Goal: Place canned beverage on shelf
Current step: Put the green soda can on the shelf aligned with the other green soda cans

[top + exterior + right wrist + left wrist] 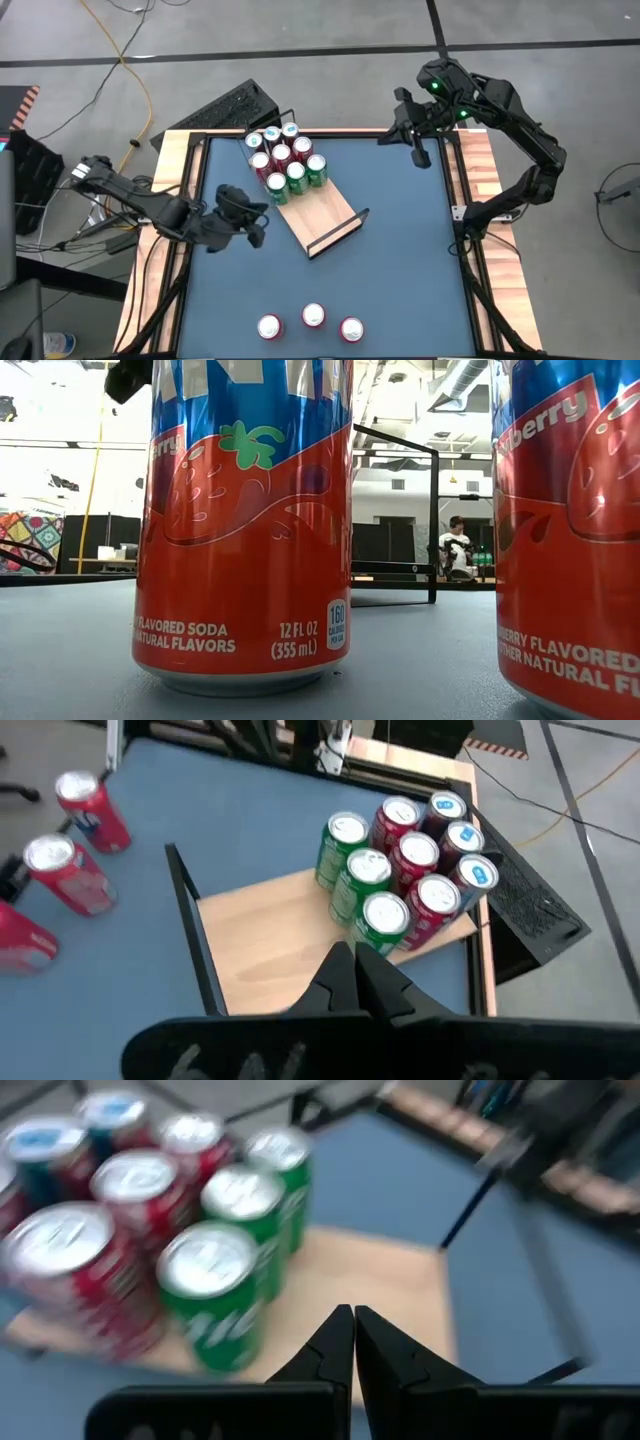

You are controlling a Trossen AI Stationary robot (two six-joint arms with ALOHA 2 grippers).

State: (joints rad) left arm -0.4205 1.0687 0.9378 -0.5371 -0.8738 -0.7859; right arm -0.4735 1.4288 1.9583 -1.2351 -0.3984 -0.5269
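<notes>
I'm seeing the shelf [318,212] lying diag. on the blue table [400,260], its far end packed w/ nine cans: three blue-topped [272,133] at the back corner, red ones [281,153] in the middle, three green cans [296,172] toward the bare half of the board. The near half of the board is sitting bare, black rail [340,232] closing that end. I'm holding the left gripper [256,226] just beside the shelf's left edge, over the table, fingers pinched together w/ nothing btwn them; its wrist cam is looking onto the green cans and bare wood. The right gripper [421,155] is hanging near the table's far right corner, well apart from the shelf, fingers also pressed together and carrying nothing. Three red strawberry soda cans [313,316] are standing upright in a row near the front edge of the table, well apart from the shelf; two of them are filling the low view. A person [457,547] is sitting far back in the room.
</notes>
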